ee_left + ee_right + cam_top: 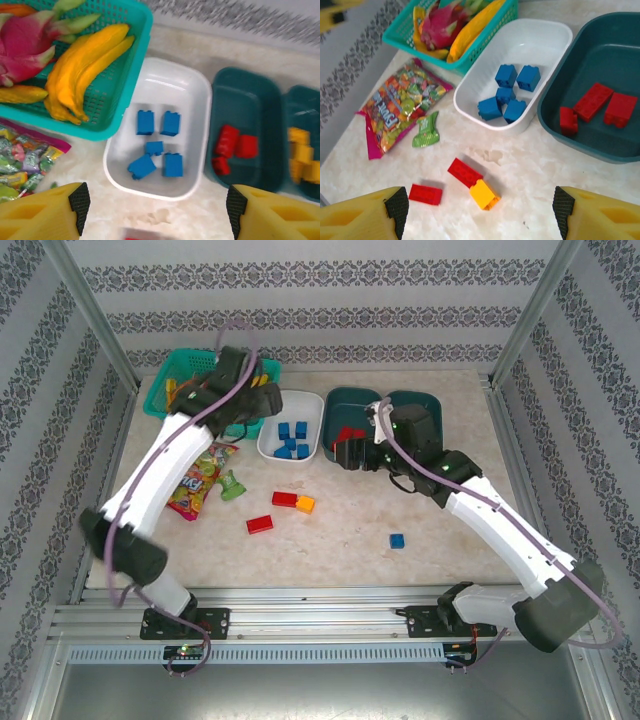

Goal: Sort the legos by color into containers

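My left gripper (157, 212) hangs open and empty above the left edge of the white container (197, 85), which holds several blue legos (172, 164). In the top view the left gripper (262, 410) is at that tub's left side. To its right, one teal container (250, 107) holds three red legos (235, 145), and the other teal container (300, 102) holds yellow legos (302, 159). My right gripper (480, 212) is open and empty above the front edge of the teal container with the red legos; two loose red legos (465, 172) and a yellow-orange lego (485, 194) lie on the table. A loose blue lego (397, 540) lies nearer the front.
A turquoise mesh basket (165, 390) of fruit stands at the back left, touching the white tub. A colourful snack bag (200, 480) and a green wrapper (232, 486) lie left of the loose bricks. Frame posts line the table's sides.
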`<state>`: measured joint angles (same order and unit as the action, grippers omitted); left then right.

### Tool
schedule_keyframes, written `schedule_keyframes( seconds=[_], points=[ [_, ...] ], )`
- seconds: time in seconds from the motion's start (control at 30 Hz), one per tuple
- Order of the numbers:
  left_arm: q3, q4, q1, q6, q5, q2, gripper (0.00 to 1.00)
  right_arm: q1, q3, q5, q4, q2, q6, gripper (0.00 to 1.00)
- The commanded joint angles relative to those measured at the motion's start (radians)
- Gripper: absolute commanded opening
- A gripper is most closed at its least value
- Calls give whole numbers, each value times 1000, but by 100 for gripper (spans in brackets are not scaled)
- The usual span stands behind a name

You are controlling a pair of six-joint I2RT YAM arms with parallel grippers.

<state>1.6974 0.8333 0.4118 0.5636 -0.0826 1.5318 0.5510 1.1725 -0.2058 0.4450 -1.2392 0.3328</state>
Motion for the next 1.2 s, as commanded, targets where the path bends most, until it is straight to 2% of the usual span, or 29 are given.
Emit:
schedule_keyframes(
  seconds=[0.0, 0.17, 0.27, 0.4, 0.57, 0.7, 0.73, 0.9, 1.03, 1.17],
  points=[
    [-249, -87, -3, 121, 83, -127, 75, 44, 56, 36, 86, -46, -150, 78],
    [-570, -146, 1, 221, 142, -420, 75, 104, 75, 39, 101, -114, -205, 78],
    [-695, -132, 4, 263, 163, -563, 75, 156, 103, 40, 155, -204, -250, 79],
    [-795, -109, 6, 287, 183, -708, 76, 192, 145, 4, 226, -351, -291, 80],
    [-869, -83, 6, 307, 223, -858, 78, 225, 196, 56, 238, -514, -350, 80],
    [-880, -30, 6, 321, 226, -920, 78, 230, 311, 82, 299, -667, -366, 80],
    [-878, -21, 6, 322, 224, -928, 78, 232, 341, 89, 317, -704, -372, 82],
    [-869, -14, 6, 325, 219, -929, 78, 243, 427, 91, 345, -816, -398, 83],
    [-867, -16, 6, 325, 222, -924, 77, 252, 485, 140, 408, -894, -415, 77],
    [-870, -22, 6, 326, 224, -921, 77, 253, 476, 145, 399, -918, -422, 70]
  ],
)
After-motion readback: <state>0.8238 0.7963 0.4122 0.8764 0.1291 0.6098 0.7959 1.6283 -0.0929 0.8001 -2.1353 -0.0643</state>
